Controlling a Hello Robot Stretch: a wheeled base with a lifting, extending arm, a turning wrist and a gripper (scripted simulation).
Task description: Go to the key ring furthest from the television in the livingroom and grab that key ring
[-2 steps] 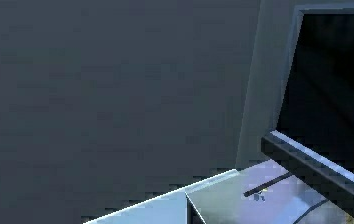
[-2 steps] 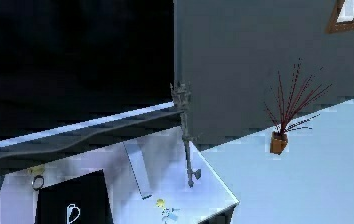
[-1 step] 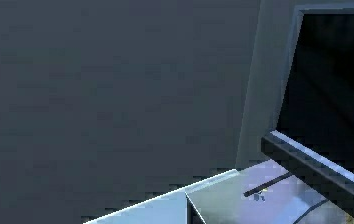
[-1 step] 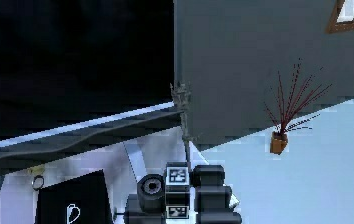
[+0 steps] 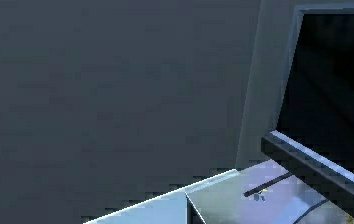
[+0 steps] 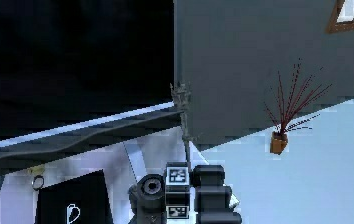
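Well — key ring left of gripper.

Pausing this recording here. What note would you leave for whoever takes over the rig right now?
Gripper: low in the arm side view, at the television stand; cannot tell whether it holds anything.
Things: a small pale ring and a second ring, possibly key rings, lie on the stand below the television.
Done: robot is at the stand.
Left: check which ring is furthest from the television, then grab it.
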